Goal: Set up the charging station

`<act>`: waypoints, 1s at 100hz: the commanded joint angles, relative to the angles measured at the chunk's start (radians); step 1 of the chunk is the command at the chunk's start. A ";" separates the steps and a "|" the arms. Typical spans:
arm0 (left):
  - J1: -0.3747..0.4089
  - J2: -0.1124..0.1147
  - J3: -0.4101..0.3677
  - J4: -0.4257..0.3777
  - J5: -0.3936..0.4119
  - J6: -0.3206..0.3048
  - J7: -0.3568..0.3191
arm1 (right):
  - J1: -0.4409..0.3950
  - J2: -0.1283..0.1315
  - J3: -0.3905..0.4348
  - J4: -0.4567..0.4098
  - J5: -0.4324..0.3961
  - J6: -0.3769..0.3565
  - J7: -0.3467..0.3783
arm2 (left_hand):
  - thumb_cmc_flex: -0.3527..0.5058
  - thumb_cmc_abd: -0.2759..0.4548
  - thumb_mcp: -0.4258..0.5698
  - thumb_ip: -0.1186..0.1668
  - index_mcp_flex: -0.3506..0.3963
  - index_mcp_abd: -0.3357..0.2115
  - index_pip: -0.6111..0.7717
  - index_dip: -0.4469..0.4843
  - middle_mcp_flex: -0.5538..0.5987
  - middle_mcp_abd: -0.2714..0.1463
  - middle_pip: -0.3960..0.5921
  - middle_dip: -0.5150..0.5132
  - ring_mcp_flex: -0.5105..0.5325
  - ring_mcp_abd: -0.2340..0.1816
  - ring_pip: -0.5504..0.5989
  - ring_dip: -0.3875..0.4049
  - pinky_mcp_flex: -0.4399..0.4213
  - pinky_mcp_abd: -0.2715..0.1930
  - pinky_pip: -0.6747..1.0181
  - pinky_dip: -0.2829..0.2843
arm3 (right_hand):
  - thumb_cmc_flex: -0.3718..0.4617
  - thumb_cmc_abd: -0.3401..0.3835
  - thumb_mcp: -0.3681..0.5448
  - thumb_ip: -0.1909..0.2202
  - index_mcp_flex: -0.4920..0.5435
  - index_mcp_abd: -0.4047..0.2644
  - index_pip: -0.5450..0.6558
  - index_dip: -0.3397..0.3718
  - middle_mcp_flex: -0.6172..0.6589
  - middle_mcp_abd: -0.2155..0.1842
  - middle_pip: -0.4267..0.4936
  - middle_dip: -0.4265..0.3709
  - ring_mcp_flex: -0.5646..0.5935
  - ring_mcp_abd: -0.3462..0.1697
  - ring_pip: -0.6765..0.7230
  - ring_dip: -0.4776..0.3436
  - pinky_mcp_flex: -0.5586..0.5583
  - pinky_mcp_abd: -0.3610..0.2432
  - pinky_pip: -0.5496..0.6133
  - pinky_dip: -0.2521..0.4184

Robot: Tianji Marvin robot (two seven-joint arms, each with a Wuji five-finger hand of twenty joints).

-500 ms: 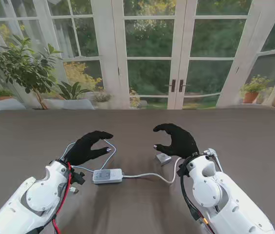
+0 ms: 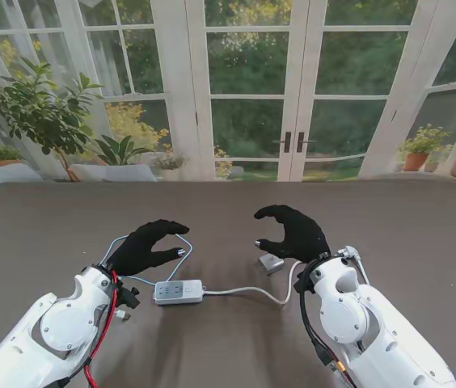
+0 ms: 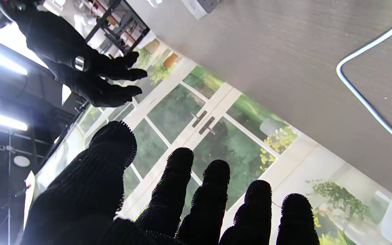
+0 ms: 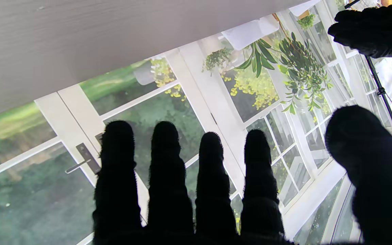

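A white power strip (image 2: 178, 291) lies flat on the brown table (image 2: 58, 218) close to me, between my two arms. Its white cable (image 2: 248, 289) runs right toward my right wrist, and a second pale cable (image 2: 182, 257) loops under my left hand. A small grey charger block (image 2: 270, 263) sits just under my right hand (image 2: 291, 233). My left hand (image 2: 144, 245) hovers above the cable loop, fingers spread and holding nothing. The right hand is open too, fingers curved. In the left wrist view the pale cable (image 3: 362, 92) curves across the table, and the right hand (image 3: 80, 68) shows.
Glass doors (image 2: 256, 89) and potted plants (image 2: 38, 113) stand beyond the table's far edge. A small pale object (image 2: 121, 315) lies beside my left wrist. Red and black wires (image 2: 103, 339) run along my left forearm.
The left arm has drifted slightly toward me and left; its hand stays over the cable loop. The right hand, power strip and charger block have not moved.
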 commanded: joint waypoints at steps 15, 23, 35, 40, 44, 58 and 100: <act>0.054 0.033 -0.083 -0.074 0.097 0.017 -0.092 | -0.005 -0.001 -0.003 -0.010 0.008 0.010 0.022 | -0.010 0.012 -0.009 0.012 0.054 -0.012 0.021 0.009 0.049 0.000 0.022 0.009 0.028 -0.003 0.013 0.001 0.014 -0.016 -0.013 0.002 | -0.032 0.025 -0.026 0.052 0.013 -0.004 -0.002 -0.008 0.011 -0.012 -0.002 -0.005 0.012 -0.019 0.006 0.002 -0.003 0.005 0.033 0.002; 0.082 0.041 -0.121 -0.099 0.158 0.024 -0.101 | -0.009 -0.001 0.000 -0.012 0.010 0.016 0.026 | -0.005 -0.001 -0.001 0.012 0.067 -0.014 0.027 0.013 0.055 0.002 0.023 0.014 0.034 -0.001 0.021 0.007 0.022 -0.012 -0.007 0.006 | -0.030 0.023 -0.025 0.053 0.019 -0.001 0.000 -0.007 0.014 -0.008 -0.001 -0.005 0.015 -0.017 0.007 0.002 -0.004 0.009 0.033 0.002; 0.133 0.048 -0.171 -0.134 0.266 0.033 -0.093 | -0.009 -0.001 -0.001 -0.013 0.016 0.014 0.031 | -0.006 -0.036 0.015 0.009 0.080 -0.037 0.035 0.019 0.073 -0.020 0.028 0.022 0.050 -0.006 0.036 0.014 0.042 -0.006 0.001 0.011 | -0.031 0.030 -0.026 0.053 0.020 0.006 -0.001 -0.008 0.017 -0.006 -0.002 -0.005 0.016 -0.016 0.007 0.002 -0.004 0.008 0.032 0.001; 0.156 0.051 -0.189 -0.151 0.309 0.042 -0.095 | -0.007 -0.003 -0.003 -0.012 0.019 0.011 0.026 | -0.026 -0.064 0.063 0.002 0.078 -0.042 0.038 0.025 0.076 -0.032 0.028 0.028 0.053 -0.011 0.049 0.015 0.052 -0.006 0.000 0.009 | -0.029 0.030 -0.027 0.054 0.022 0.007 0.000 -0.007 0.020 -0.004 -0.002 -0.005 0.017 -0.015 0.007 0.002 -0.003 0.009 0.032 0.001; 0.171 0.053 -0.201 -0.159 0.345 0.043 -0.093 | -0.006 -0.003 -0.005 -0.012 0.022 0.008 0.025 | -0.032 -0.083 0.077 -0.002 0.080 -0.048 0.039 0.027 0.081 -0.040 0.030 0.030 0.060 -0.015 0.054 0.016 0.063 -0.005 0.003 0.009 | -0.030 0.032 -0.029 0.054 0.023 0.007 0.000 -0.007 0.023 -0.002 -0.002 -0.005 0.017 -0.016 0.007 0.002 -0.002 0.009 0.033 0.001; 0.211 0.065 -0.233 -0.185 0.422 0.039 -0.122 | 0.000 -0.005 -0.012 -0.005 0.031 0.001 0.024 | -0.039 -0.158 0.147 -0.017 0.074 -0.067 0.036 0.028 0.082 -0.070 0.034 0.030 0.067 -0.029 0.072 0.011 0.089 -0.013 0.005 0.000 | -0.028 0.035 -0.029 0.055 0.022 0.012 -0.001 -0.007 0.024 0.002 -0.004 -0.006 0.019 -0.015 0.007 0.002 -0.001 0.011 0.033 0.001; 0.285 0.091 -0.284 -0.228 0.588 0.020 -0.220 | -0.002 -0.009 -0.013 -0.004 0.046 0.000 0.017 | -0.076 -0.210 0.228 -0.040 0.030 -0.073 0.013 0.012 0.053 -0.087 0.032 0.024 0.065 -0.055 0.100 0.002 0.117 -0.046 0.012 -0.014 | -0.028 0.046 -0.031 0.058 0.027 0.030 0.002 -0.006 0.035 0.010 -0.004 -0.006 0.025 -0.012 0.008 0.003 0.004 0.014 0.034 0.001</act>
